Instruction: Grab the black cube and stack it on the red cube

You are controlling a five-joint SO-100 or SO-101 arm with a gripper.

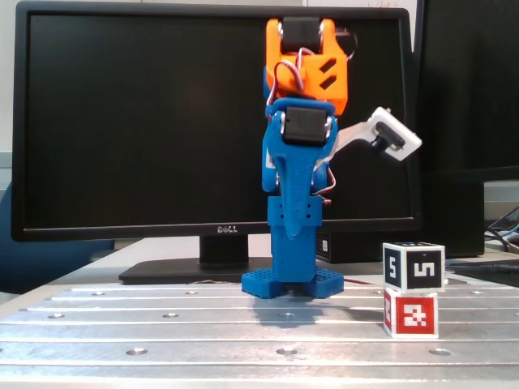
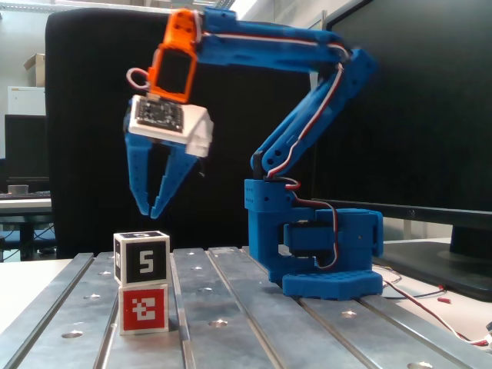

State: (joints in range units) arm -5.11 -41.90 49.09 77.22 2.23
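Observation:
The black cube [image 1: 413, 267] [image 2: 142, 257] sits squarely on top of the red cube [image 1: 410, 314] [image 2: 144, 309], near the front of the metal table. My gripper [image 2: 150, 213] is empty and hangs with its fingers pointing down, their tips almost touching. It is above the height of the stack. In a fixed view it hangs in front of the arm's base [image 1: 293, 231], well to the left of the stack and seen edge-on, so it is not over the cubes. A white wrist camera [image 1: 395, 135] sticks out to the side.
The arm's blue base [image 2: 327, 269] stands on the slotted metal table [image 1: 162, 324]. A large black monitor [image 1: 146, 121] stands behind the arm. Red and white wires [image 2: 430, 304] lie beside the base.

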